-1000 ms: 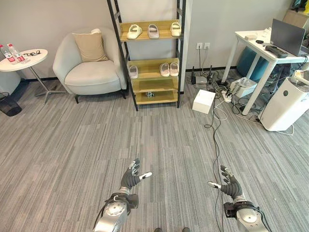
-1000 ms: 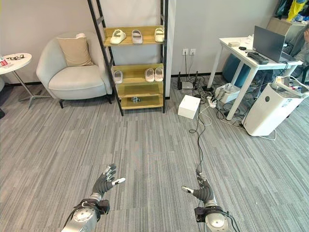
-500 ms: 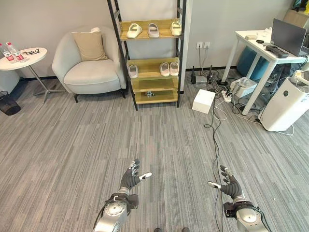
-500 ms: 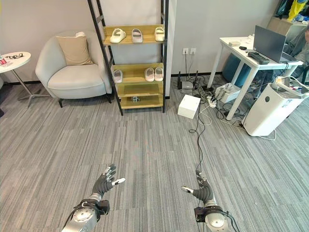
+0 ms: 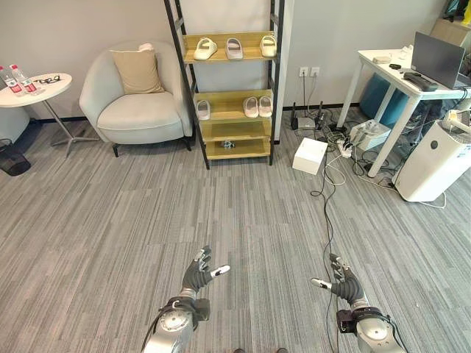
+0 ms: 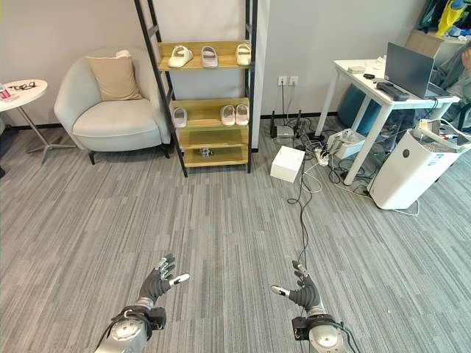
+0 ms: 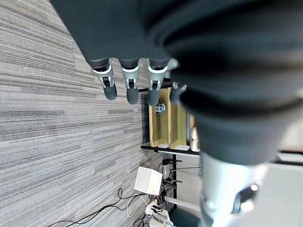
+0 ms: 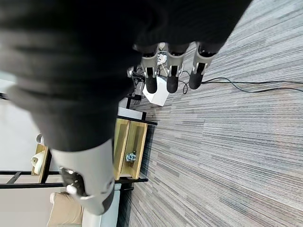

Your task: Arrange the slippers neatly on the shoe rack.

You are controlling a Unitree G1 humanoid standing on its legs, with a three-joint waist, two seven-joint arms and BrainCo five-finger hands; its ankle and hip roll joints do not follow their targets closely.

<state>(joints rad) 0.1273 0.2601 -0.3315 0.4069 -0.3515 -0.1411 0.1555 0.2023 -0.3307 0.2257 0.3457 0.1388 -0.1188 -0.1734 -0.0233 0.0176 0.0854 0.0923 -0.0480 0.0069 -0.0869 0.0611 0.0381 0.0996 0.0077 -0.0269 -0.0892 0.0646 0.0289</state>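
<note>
Ahead, slippers [image 5: 257, 105] sit on the shoe rack [image 5: 229, 94], well beyond both hands [image 5: 197, 271].

We note both hands sit lower in the head views than a second ago. The left hand [image 5: 199, 273], fingers spread, has dropped slightly toward the bottom edge. The right hand [image 5: 340, 283], also spread, has dropped and shifted a little toward the left hand. The background has shifted slightly as well, so the camera moved somewhat.
</note>
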